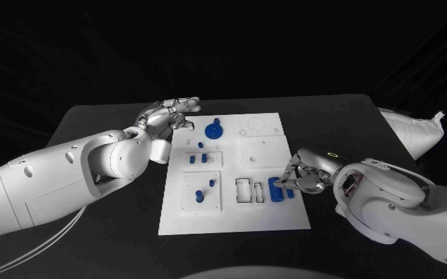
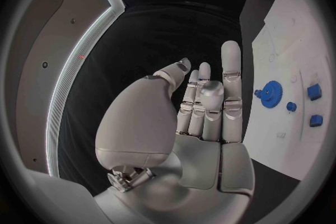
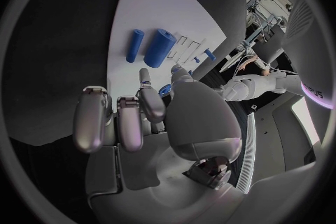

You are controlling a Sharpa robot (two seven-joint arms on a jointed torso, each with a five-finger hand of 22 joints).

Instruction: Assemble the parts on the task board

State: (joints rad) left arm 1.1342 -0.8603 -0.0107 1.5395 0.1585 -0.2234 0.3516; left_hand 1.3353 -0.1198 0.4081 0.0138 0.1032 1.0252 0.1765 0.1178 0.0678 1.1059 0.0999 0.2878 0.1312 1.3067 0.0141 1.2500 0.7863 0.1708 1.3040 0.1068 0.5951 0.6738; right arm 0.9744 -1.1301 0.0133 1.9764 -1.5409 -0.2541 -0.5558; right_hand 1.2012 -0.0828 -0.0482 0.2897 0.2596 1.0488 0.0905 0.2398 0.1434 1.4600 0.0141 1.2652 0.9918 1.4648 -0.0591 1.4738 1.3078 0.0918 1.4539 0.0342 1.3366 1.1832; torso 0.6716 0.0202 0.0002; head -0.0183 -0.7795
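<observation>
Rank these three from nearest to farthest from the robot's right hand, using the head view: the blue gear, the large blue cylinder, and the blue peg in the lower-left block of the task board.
1. Large blue cylinder: right beside the right hand, at the board's lower right.
2. Blue peg: in the lower-left block, across the task board.
3. Blue gear: at the board's far end, close to the left hand.

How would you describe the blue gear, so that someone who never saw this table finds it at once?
Look at the white task board in the middle of the black table. Go to its far edge, near the left hand. The blue gear lies there: round and toothed with a raised hub, the widest blue piece, while the other blue parts are small pegs or plain cylinders.
</observation>
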